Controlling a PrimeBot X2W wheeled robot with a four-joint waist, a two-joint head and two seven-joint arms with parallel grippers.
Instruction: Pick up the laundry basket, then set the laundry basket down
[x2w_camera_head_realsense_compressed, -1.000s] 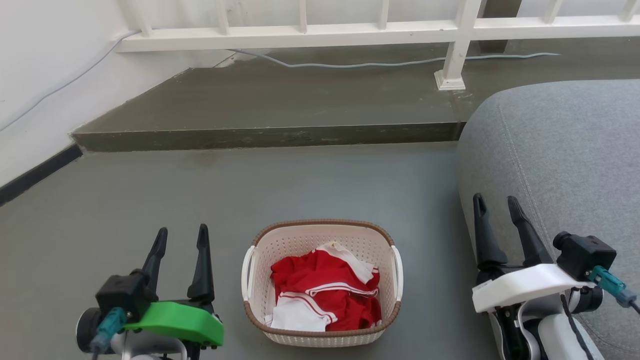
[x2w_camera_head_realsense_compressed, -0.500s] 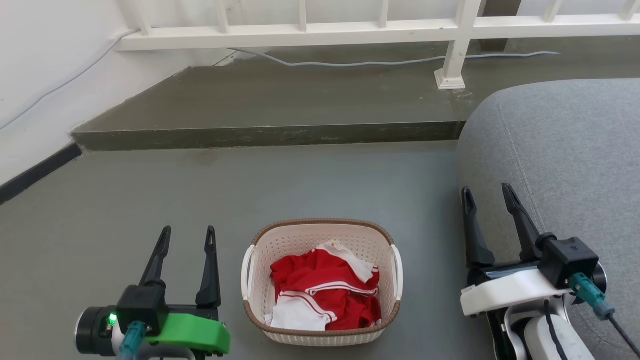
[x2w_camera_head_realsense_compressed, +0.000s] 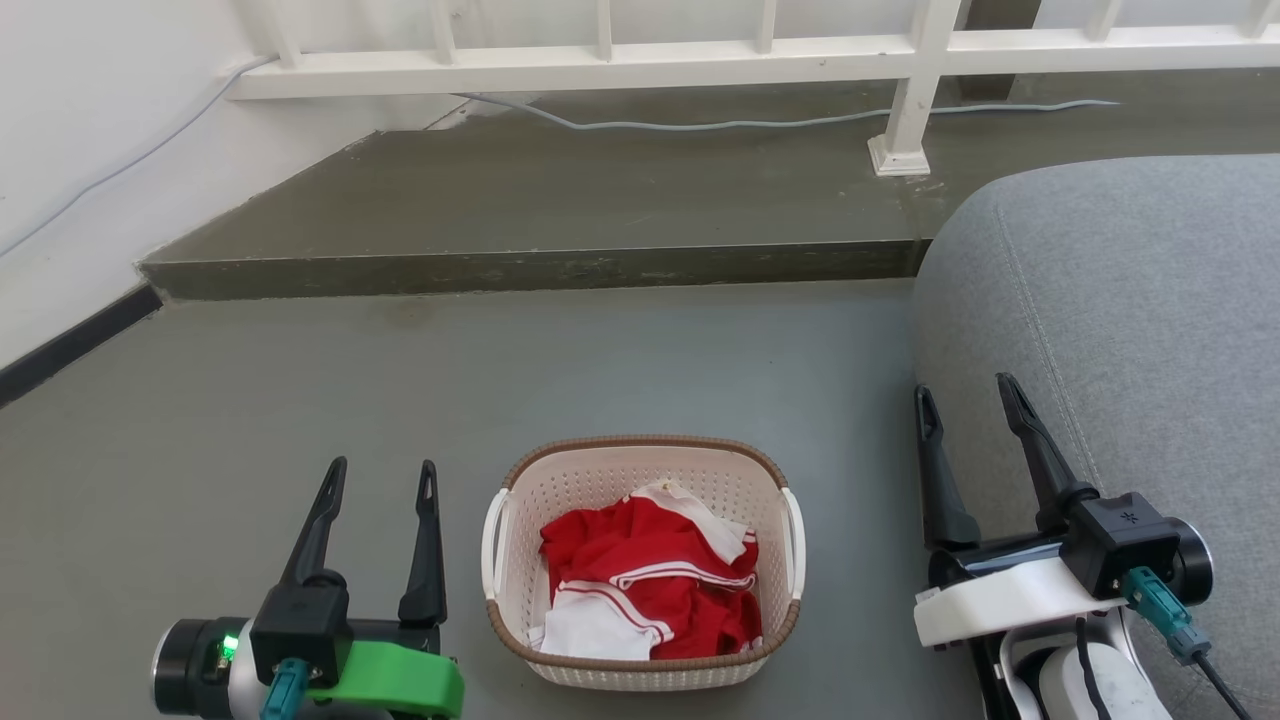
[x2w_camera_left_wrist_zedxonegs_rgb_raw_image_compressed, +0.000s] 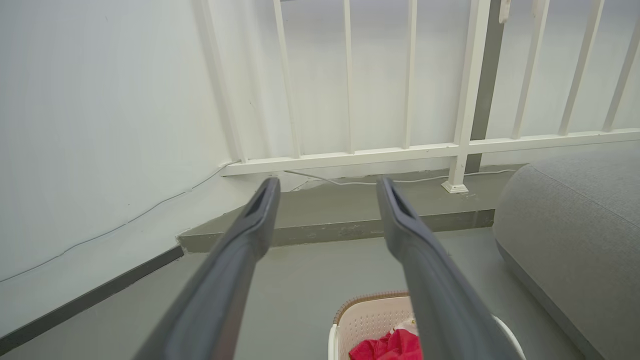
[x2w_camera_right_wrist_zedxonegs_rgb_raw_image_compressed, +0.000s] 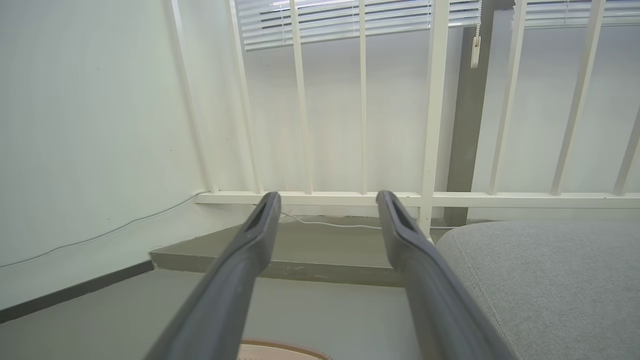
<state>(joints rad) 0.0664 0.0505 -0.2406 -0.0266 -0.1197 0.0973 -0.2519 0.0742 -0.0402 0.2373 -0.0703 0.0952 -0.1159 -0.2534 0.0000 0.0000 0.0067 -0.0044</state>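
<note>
The laundry basket (x2w_camera_head_realsense_compressed: 520, 500), cream-white with a brown rim, stands on the grey floor low in the head view, holding red and white clothes (x2w_camera_head_realsense_compressed: 650, 590). Its far corner (x2w_camera_left_wrist_zedxonegs_rgb_raw_image_compressed: 370, 320) shows at the bottom of the left wrist view, and a sliver of its brown rim (x2w_camera_right_wrist_zedxonegs_rgb_raw_image_compressed: 280, 350) at the bottom of the right wrist view. My left gripper (x2w_camera_head_realsense_compressed: 382, 470) hovers open just left of the basket, holding nothing. To the basket's right, beside the sofa, my right gripper (x2w_camera_head_realsense_compressed: 962, 388) is open too. Neither touches the basket.
A grey sofa (x2w_camera_head_realsense_compressed: 1130, 320) fills the right side, close to my right gripper. Behind the basket a raised concrete step (x2w_camera_head_realsense_compressed: 540, 270) runs across, with a white railing (x2w_camera_head_realsense_compressed: 900, 120) and a grey cable (x2w_camera_head_realsense_compressed: 700, 125) on it. A white wall (x2w_camera_head_realsense_compressed: 90, 150) borders the left.
Both grippers have rolled at the wrist and shifted slightly: the left one lower and a bit right, the right one up and left. Both stayed open. The basket has not moved.
</note>
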